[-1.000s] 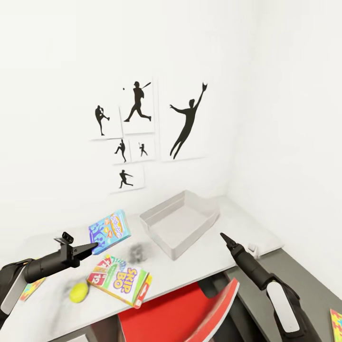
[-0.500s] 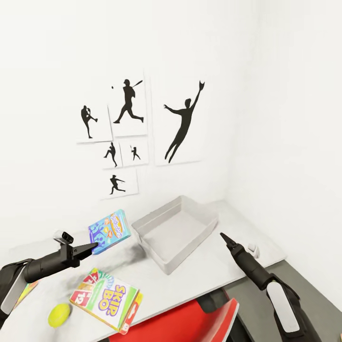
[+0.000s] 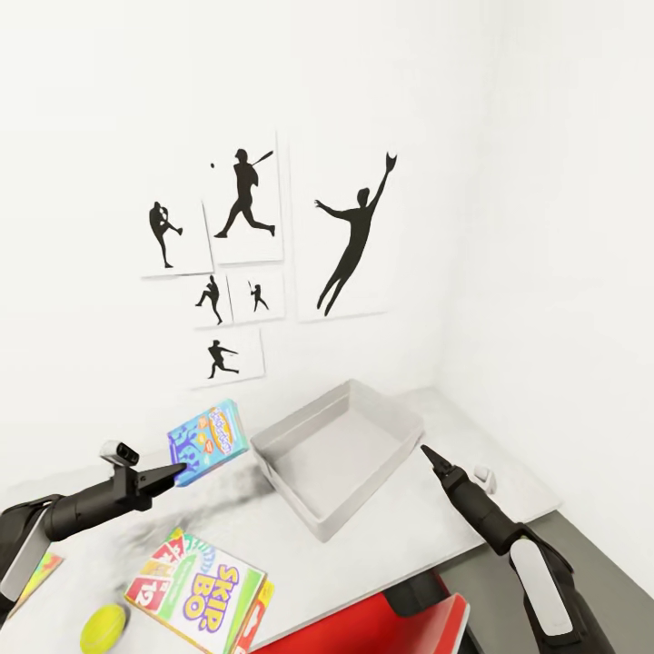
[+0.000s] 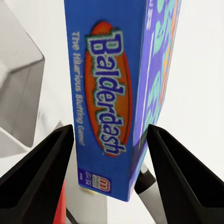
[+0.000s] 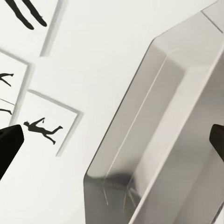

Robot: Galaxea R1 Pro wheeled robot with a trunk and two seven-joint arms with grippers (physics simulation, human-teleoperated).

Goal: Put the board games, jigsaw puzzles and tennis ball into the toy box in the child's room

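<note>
My left gripper (image 3: 179, 470) is shut on the blue Balderdash board game (image 3: 208, 441), holding it in the air above the table, just left of the grey toy box (image 3: 392, 427). In the left wrist view the game (image 4: 112, 88) stands on edge between both black fingers (image 4: 44, 177). The toy box has nothing in it. My right gripper (image 3: 427, 452) hovers open by the box's right corner, its wrist camera looking at the box wall (image 5: 163, 140). A Skip-Bo game (image 3: 198, 590) and a yellow tennis ball (image 3: 103, 627) lie on the table. A colourful jigsaw puzzle (image 3: 36, 570) peeks out behind my left arm.
The white table (image 3: 400, 536) sits in a corner, with walls behind it and to its right. Baseball silhouette posters (image 3: 245, 195) hang above it. A red chair (image 3: 409, 631) is tucked under the front edge. A small white object (image 3: 484, 474) lies near the right end.
The whole view has shifted, so the camera has moved: posters, Skip-Bo and ball slid left and down in the picture. The held game now sits slightly closer to the toy box.
</note>
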